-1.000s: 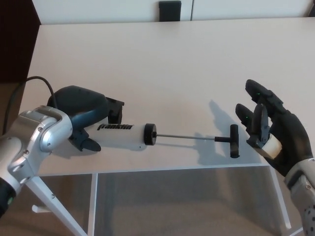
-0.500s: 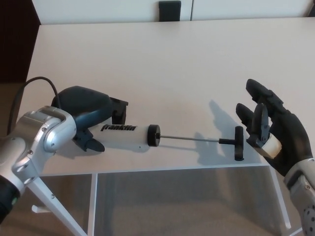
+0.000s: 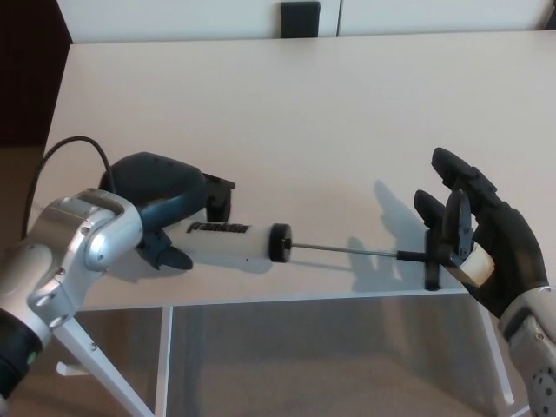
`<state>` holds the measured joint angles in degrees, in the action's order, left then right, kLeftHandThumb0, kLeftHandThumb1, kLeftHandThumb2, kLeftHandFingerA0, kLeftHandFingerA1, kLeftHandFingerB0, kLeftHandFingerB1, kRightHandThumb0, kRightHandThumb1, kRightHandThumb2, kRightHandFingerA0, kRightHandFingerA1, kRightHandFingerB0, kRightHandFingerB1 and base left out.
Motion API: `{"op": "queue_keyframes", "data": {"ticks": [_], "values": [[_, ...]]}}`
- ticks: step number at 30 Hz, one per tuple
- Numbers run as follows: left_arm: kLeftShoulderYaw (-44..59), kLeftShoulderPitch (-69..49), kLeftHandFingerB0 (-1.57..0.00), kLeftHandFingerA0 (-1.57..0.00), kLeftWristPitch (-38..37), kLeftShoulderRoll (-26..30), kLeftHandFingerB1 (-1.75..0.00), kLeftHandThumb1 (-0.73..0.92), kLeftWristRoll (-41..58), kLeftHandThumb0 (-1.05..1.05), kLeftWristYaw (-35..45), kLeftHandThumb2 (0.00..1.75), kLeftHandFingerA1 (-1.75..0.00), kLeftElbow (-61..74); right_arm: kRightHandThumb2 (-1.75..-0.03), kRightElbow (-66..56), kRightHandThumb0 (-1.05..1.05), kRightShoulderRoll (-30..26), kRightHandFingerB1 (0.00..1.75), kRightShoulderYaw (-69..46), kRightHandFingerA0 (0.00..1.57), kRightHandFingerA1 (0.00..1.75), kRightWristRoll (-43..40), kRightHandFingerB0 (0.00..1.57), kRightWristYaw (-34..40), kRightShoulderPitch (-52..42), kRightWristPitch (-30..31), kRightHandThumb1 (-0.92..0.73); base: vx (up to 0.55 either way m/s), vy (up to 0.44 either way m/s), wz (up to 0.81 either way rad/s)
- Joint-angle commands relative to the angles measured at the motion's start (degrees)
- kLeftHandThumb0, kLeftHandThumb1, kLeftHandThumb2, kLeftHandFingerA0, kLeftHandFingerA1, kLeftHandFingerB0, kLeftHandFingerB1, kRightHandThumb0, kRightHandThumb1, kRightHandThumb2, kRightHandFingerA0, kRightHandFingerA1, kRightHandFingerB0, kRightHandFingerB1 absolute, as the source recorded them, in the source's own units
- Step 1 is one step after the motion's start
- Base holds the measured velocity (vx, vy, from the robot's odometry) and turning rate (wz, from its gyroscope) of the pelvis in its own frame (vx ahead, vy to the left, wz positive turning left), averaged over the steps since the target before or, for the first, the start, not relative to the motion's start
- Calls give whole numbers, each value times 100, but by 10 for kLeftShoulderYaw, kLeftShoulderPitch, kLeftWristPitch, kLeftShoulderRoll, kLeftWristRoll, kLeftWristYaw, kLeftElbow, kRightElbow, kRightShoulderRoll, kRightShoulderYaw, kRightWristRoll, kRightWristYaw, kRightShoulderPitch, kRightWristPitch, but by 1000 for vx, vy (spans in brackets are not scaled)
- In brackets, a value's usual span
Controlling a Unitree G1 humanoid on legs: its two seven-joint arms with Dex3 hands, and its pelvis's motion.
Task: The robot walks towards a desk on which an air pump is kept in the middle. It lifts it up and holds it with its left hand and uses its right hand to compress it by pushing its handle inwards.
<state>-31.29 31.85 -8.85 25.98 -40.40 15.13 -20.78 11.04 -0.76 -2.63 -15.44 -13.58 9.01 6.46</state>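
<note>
A view from the robot's head looks down on a pale desk [image 3: 304, 104], with the near edge running across the lower part of the scene.

The air pump [image 3: 234, 242] lies lengthwise near that front edge, raised slightly off the surface in the robot's grip. Its white barrel carries dark lettering (too small to read with certainty) and ends in a black cap. From the cap a thin metal rod [image 3: 347, 251] extends toward the right, drawn well out of the barrel, and ends in a black T-shaped handle [image 3: 430, 259].

The left hand [image 3: 161, 195], dark and bulky on a silver forearm, comes in from the left side and is wrapped around the barrel's left end, fingers closed on it from above and below. A black cable [image 3: 65, 152] loops up behind this arm.

The right hand [image 3: 478, 239] comes in from the lower right. Its fingers are spread apart and point up, palm facing the pump, and it grips nothing. The T-handle sits right against the palm side of these fingers; whether they actually touch it cannot be told.

At the far edge of the desk, a small black block [image 3: 300, 17] shows against white panels.
</note>
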Motion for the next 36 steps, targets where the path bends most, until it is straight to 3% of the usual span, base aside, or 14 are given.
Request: {"op": "queue_keyframes", "data": {"ticks": [1,3,4,14,16,17,22,23,26,29,30,33,35,36], "values": [[9,-1,-64,-96,-2,-17,-117,64,3,-30,0,85,-138,31,-115,8,-85,3,14,-2,0,17,7,0,-2,-4,-20,-82,0,0,0],[10,1,-64,-96,1,-23,-118,64,1,-30,-1,84,-139,34,-115,8,-84,4,15,-2,0,17,8,0,-3,-7,-22,-81,0,0,0],[11,1,-55,-66,6,-27,-128,81,0,-11,0,58,-168,37,-115,8,-82,5,17,-1,0,20,7,0,-3,-8,-22,-79,0,0,0],[4,5,-56,-70,9,-43,-131,76,-19,-15,-3,57,-167,36,-114,4,-81,7,20,-5,0,22,3,1,-4,-6,-24,-77,0,0,0],[1,9,-56,-69,15,-49,-117,76,-22,-16,2,55,-169,34,-114,4,-81,7,20,-8,0,22,0,1,-5,-5,-23,-76,0,0,0],[2,9,-72,-69,20,-57,-80,72,-20,-16,2,58,-165,38,-112,4,-78,10,23,-11,0,25,-4,3,-4,-5,-23,-73,0,0,0],[2,9,-77,-70,31,-78,-68,71,-22,-18,3,59,-161,52,-114,3,-81,18,20,-14,0,22,-9,1,-2,-7,-27,-76,0,0,0],[1,11,-76,-80,41,-90,-48,73,-22,-22,9,63,-134,57,-113,3,-80,24,21,-18,0,23,-13,4,0,-6,-26,-75,0,0,0],[-2,16,-77,-75,54,-113,-60,73,-25,-28,7,65,-156,59,-113,-4,-84,36,20,-24,0,22,-21,4,6,-3,-23,-77,0,0,0],[-12,21,-67,-77,60,-136,-49,73,-36,-34,-3,65,-157,56,-111,-14,-88,48,19,-33,4,23,-26,10,18,-4,-23,-79,0,0,0],[-15,24,-58,-94,73,-147,-61,61,-39,-36,3,95,-121,56,-109,-16,-88,56,20,-39,6,26,-32,10,23,-3,-25,-77,0,0,0],[-24,31,-65,-79,91,-171,-45,76,-43,-26,10,66,-145,52,-108,-23,-88,75,23,-56,8,30,-51,10,35,-2,-20,-74,0,0,0],[-26,35,-67,-80,89,-176,-45,79,-42,-28,9,66,-144,49,-107,-27,-86,82,25,-61,7,32,-57,10,39,0,-16,-73,0,0,0],[-28,39,-72,-83,83,-184,-48,87,-39,-28,6,69,-120,44,-108,-35,-83,94,28,-71,4,34,-69,11,43,2,-12,-74,0,0,0]]}}
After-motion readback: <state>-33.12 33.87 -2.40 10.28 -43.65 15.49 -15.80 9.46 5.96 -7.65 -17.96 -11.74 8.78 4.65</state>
